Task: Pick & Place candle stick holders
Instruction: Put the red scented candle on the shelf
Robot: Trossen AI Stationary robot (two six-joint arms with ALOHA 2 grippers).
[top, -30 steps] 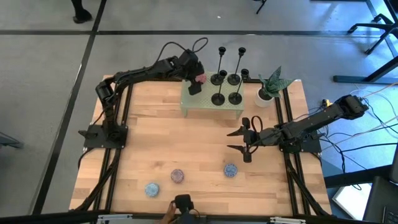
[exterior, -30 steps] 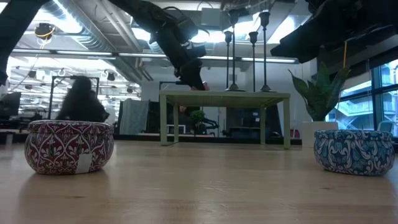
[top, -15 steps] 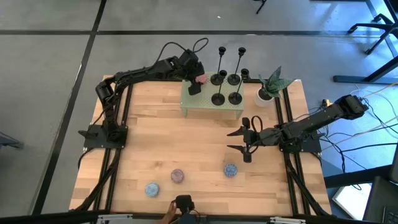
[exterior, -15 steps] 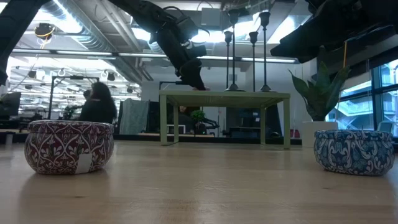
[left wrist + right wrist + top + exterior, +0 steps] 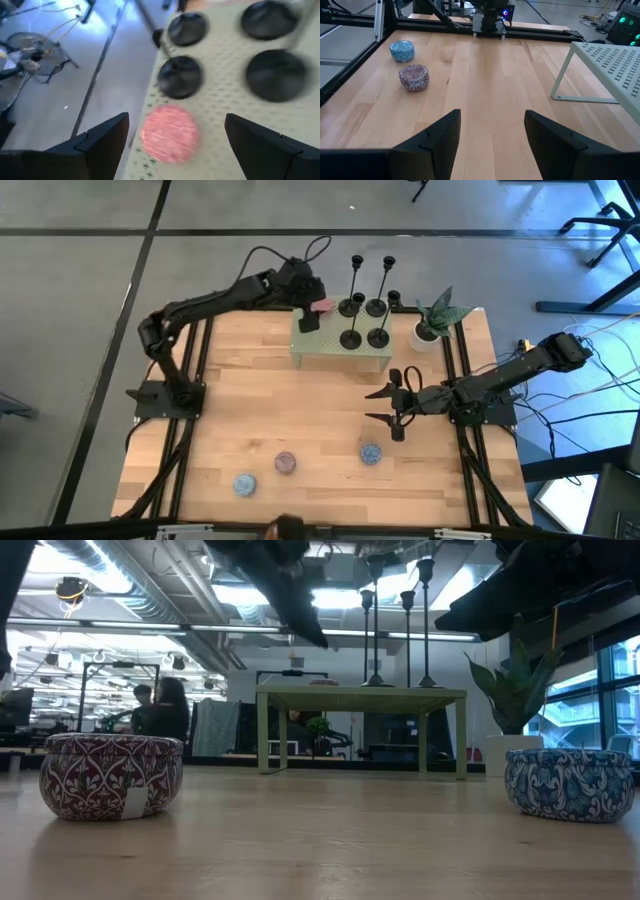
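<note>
the four candle stick holders (image 5: 363,308) stand grouped on the pale green perforated stand (image 5: 340,348) at the far edge of the surface (image 5: 300,410), bases close together, likely for easy reach. the left hand (image 5: 309,320) hovers over the stand's left end above a pink disc (image 5: 169,133), fingers apart, holding nothing. the right hand (image 5: 392,405) waits high near the surface's right edge, also spread and empty. three small tins (image 5: 285,463) sit near the front edge.

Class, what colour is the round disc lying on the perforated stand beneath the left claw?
Pink: the disc shows best in the left wrist view.
</note>
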